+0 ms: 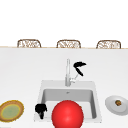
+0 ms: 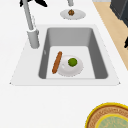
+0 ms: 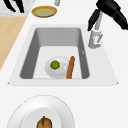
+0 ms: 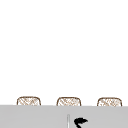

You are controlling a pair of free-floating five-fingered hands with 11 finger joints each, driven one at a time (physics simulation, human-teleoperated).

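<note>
While right hand [image 1: 80, 68] hovers open-fingered at faucet's [image 1: 67, 72] three o'clock, approach its lever [image 1: 74, 79] squarely; left hand [image 1: 40, 109] idles, open.

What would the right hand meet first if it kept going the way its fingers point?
Probably the faucet: the right hand hangs beside it, fingers open and angled down toward its side lever. Depth is unclear.

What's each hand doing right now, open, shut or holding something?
Left hand: open, holding nothing, at the sink's front left corner.
Right hand: open, by the faucet, gripping nothing.
</note>
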